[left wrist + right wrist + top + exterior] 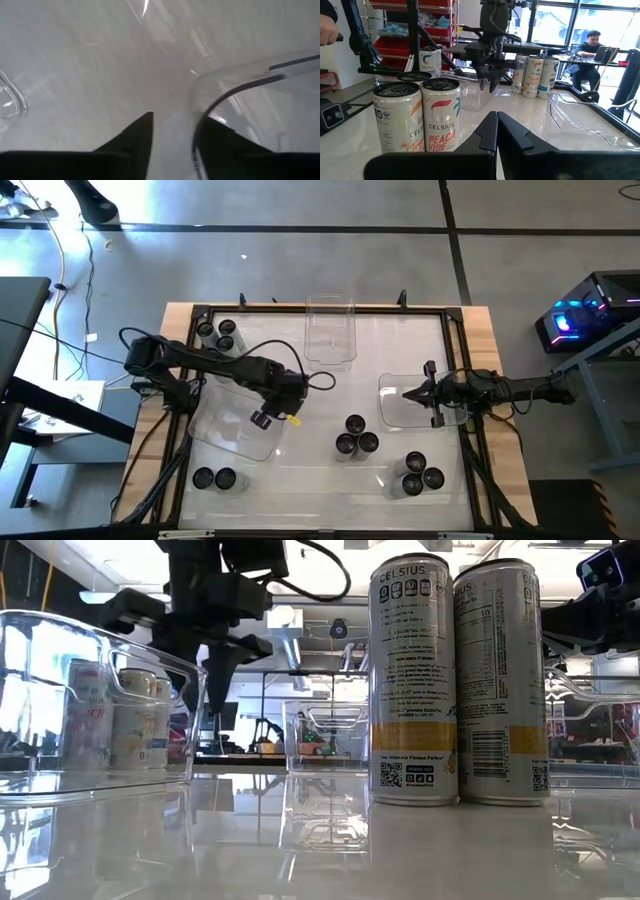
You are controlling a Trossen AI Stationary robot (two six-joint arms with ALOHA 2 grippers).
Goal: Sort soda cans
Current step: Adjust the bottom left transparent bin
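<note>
My left gripper (268, 418) points down over the right rim of the clear left tray (225, 430). It is open, with one finger (137, 137) outside the tray's wall and the other (222, 142) inside. My right gripper (496, 131) is shut and empty, level above the clear right tray (392, 412). Soda cans stand upright on the table: three at the far left (218, 335), two at the near left (213, 478), three in the middle (355, 438) and several at the near right (418, 473). My left gripper comes from above and stands astride the left tray's rounded corner rim (196, 127). A gap shows between the rim and the outer finger. Whether the inner finger touches the wall I cannot tell. The tray rests flat on the table.
A third clear tray (331, 330) stands at the far middle. A dark frame (320, 310) runs round the table top. Bare table lies between the left tray and the middle cans. In the right wrist view a person (587, 50) sits at a desk beyond the table.
</note>
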